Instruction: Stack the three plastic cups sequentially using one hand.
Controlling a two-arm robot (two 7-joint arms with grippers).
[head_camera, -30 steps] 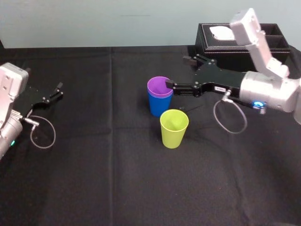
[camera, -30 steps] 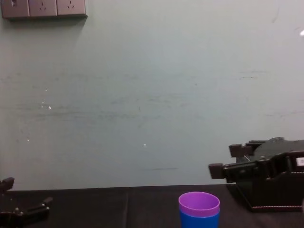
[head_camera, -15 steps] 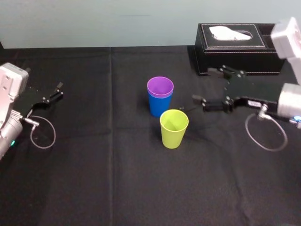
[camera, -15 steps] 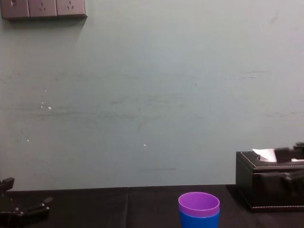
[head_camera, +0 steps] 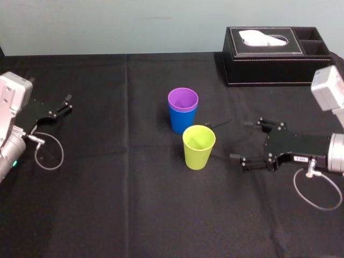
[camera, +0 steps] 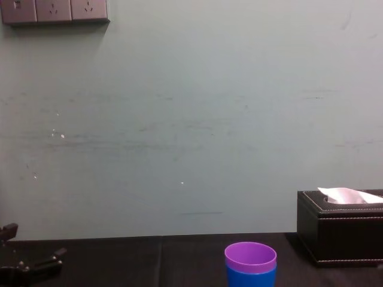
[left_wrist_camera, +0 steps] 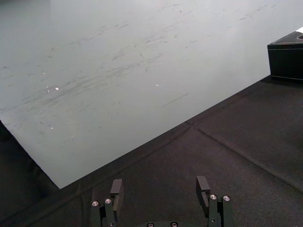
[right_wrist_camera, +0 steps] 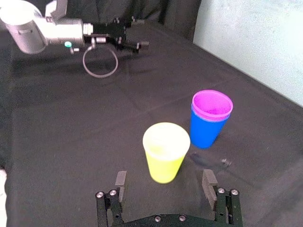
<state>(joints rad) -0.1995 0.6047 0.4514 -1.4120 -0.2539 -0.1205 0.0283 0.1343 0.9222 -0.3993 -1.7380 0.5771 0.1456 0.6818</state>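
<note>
Looking down from the head view, the right gripper [head_camera: 240, 140] hangs low over the black tablecloth [head_camera: 134, 204], to the right of the yellow-green cup [head_camera: 199, 146], near it but not touching. Its jaws are spread wide and hold nothing. The purple cup [head_camera: 183, 99] sits nested in the blue cup [head_camera: 181, 122], just behind the yellow-green cup, and the black tissue box [head_camera: 269, 54] stands at the far right. The left gripper [head_camera: 68, 102] rests idle at the far left, well apart from the cups. The left wrist view has its fingers parted with bare cloth between them. The right wrist view puts the yellow-green cup upright, straight ahead of the open jaws, with the nested pair beside it. From the chest view, the nested pair stands before the wall [camera: 179, 119], the black tissue box to its right
</note>
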